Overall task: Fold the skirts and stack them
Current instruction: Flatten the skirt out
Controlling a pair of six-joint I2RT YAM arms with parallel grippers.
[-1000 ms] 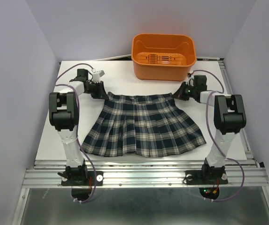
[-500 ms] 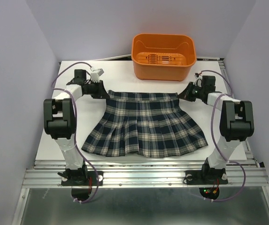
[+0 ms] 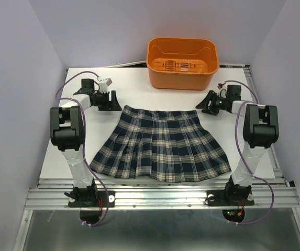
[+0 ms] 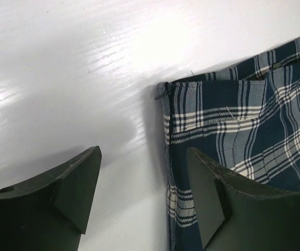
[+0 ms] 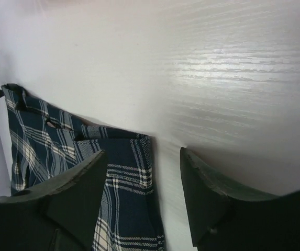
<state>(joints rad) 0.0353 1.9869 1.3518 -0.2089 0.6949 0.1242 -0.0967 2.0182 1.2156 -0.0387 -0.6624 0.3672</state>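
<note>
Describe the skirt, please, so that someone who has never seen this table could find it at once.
On the white table, look in front of the orange basket. The skirt lies spread flat there, waistband toward the basket; it is the only cloth, pleated navy plaid with thin white lines.

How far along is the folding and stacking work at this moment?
Done: one skirt lies spread flat on the table. In hand: the left gripper and right gripper sit open at its waistband corners, gripping nothing. Left: every fold, since none shows, and the stack; no other skirt is visible.
</note>
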